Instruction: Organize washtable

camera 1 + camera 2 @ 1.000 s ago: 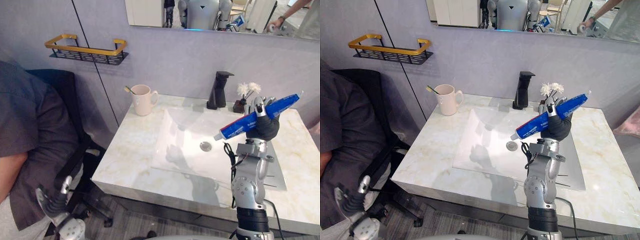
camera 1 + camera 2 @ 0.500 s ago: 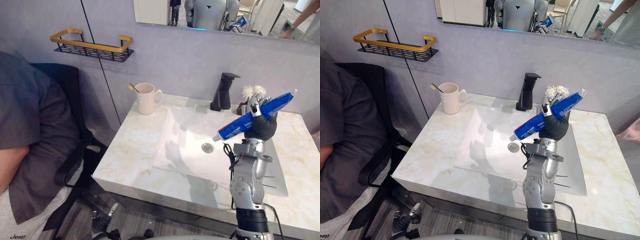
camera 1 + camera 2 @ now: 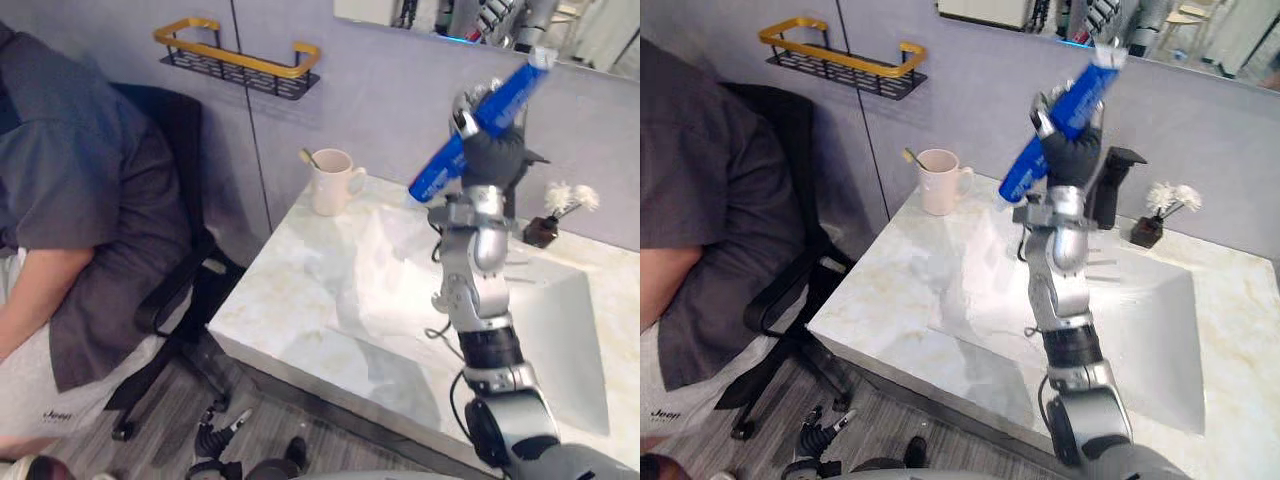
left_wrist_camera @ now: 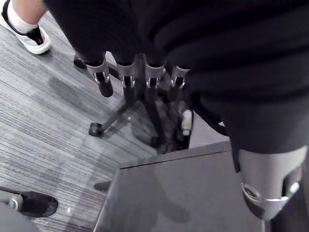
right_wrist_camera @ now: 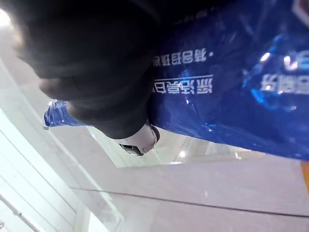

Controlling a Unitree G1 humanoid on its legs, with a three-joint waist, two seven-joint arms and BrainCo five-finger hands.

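Aloft, the right hand (image 3: 494,158) grips the blue tube (image 3: 518,86), likely toothpaste, slanted across its palm.

The mug (image 3: 330,182) stands on the counter (image 3: 270,300) left of the basin (image 3: 560,325), the vase (image 3: 541,232) apparently beside the tap.

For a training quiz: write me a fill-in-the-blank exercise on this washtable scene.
The right hand is shut on a ____ toothpaste tube. The toothbrush stands in a cream ____. The small vase holds ____ flowers.
Missing words: blue; mug; white.
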